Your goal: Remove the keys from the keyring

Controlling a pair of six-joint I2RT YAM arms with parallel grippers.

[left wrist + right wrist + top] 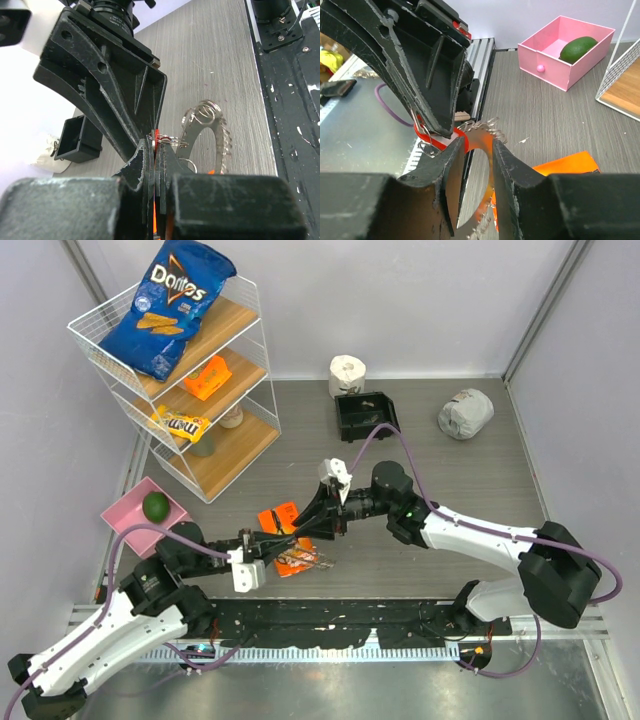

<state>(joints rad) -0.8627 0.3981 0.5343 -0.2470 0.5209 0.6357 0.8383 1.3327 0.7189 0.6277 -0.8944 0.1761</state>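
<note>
Keyring [218,132]: flat silvery band, large centre hole, small wire loops fringing its rim; stood on edge at frame centre. Left gripper [156,145] clenched on the red-headed key [156,134]. Right gripper [477,146] straddled the band; grip could not be told.

The silvery keyring [220,145] stands upright on edge in mid-air, a red-headed key [156,135] beside its rim.

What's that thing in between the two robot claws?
The silvery keyring. It sits between the fingers of the right gripper, while the shut left gripper pinches what looks like a red key at its edge. Both wrist views show it best.
</note>
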